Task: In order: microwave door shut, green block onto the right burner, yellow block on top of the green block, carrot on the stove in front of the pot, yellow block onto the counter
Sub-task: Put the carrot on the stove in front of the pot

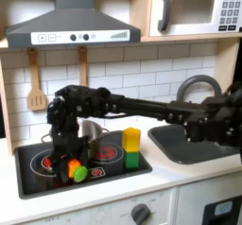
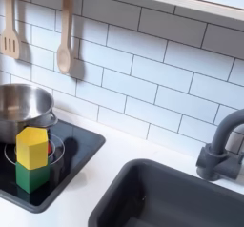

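Observation:
The microwave (image 1: pixel 192 9) sits at the upper right with its door shut. A yellow block (image 1: pixel 131 137) (image 2: pixel 32 145) stands on a green block (image 1: pixel 133 157) (image 2: pixel 31 176) on the stove beside the right burner in both exterior views. The silver pot (image 1: pixel 92 129) (image 2: pixel 19 108) is at the back of the stove. In the first exterior view my gripper (image 1: pixel 68 164) reaches down onto the left burner in front of the pot. Its dark fingers close tightly around the orange carrot (image 1: pixel 76 171), whose green end points right. The carrot is at the stove surface.
The black stove top (image 1: pixel 113 172) lies in the white counter. A grey sink (image 2: pixel 181 197) with a faucet (image 2: pixel 221 145) is to the right. A spatula (image 1: pixel 36 87) and a wooden spoon (image 2: pixel 64 35) hang on the tiled wall. My arm (image 1: pixel 161 111) spans the sink.

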{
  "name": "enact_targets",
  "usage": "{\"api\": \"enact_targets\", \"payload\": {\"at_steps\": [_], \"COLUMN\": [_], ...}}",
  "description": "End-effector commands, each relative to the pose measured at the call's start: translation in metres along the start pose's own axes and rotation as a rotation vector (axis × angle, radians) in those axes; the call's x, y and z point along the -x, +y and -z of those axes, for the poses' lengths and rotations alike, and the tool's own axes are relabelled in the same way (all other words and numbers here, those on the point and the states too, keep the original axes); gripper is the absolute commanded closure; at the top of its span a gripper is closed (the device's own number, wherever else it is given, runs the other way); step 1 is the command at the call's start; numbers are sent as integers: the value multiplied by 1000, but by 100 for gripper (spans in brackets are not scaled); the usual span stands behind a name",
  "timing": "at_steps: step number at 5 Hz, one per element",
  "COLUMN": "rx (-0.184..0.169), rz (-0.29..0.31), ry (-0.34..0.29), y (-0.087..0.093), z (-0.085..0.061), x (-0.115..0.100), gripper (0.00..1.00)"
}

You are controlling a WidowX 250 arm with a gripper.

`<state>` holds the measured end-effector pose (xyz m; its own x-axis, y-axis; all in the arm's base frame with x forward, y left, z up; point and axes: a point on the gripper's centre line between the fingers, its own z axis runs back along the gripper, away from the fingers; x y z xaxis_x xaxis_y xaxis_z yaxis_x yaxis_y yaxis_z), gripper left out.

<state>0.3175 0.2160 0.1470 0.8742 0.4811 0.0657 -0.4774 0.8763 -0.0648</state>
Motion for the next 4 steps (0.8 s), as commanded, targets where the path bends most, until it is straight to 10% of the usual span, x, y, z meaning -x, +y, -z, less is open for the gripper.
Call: {"api": "enact_targets", "payload": {"at_steps": [1, 2, 3, 4], "rx": [-10, -13, -9, -7], "rz": [-21, -26, -26, -34], "ry": [5, 0, -6, -9], "y": [0, 2, 1, 2], "z": [11, 8, 3, 4], "x": [-15, -13, -12, -13], "gripper": [100, 100, 0, 0]}}
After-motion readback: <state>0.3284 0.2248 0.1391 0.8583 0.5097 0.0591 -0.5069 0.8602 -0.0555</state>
